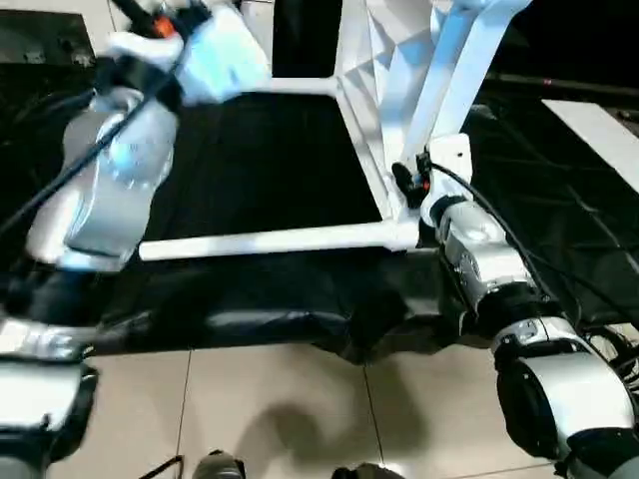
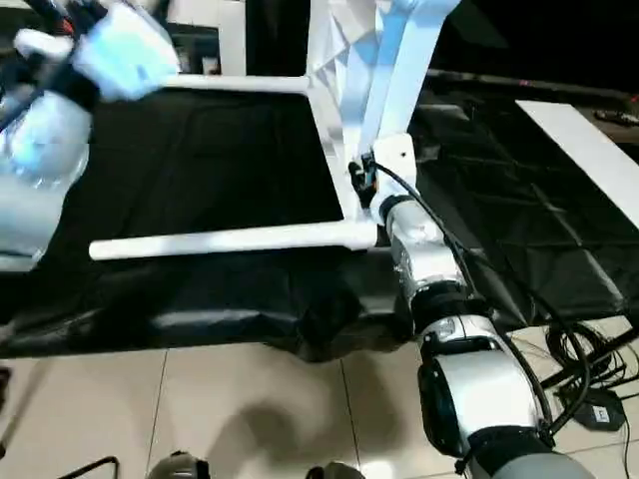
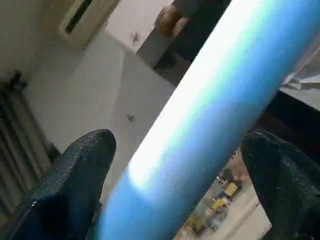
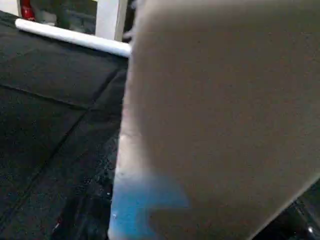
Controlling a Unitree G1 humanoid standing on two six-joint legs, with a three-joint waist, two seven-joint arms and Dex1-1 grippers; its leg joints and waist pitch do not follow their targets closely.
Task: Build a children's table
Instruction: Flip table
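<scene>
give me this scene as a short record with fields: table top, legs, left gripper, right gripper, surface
table top: white top tipped up on its edge, ribbed underside showing
legs: one leg sticks out level from the lower corner; another leg sticks out level higher up, farther back
left gripper: left gripper open, raised, a white leg between its fingers with gaps either side
right gripper: right gripper at the top's lower corner; grip cannot be told
surface: black cloth under the table, pale floor tiles in front

surface: black mat [image 1: 260, 160] | floor: pale tiles [image 1: 280, 409] | right: cables [image 2: 584, 369], possibly a plug
</scene>
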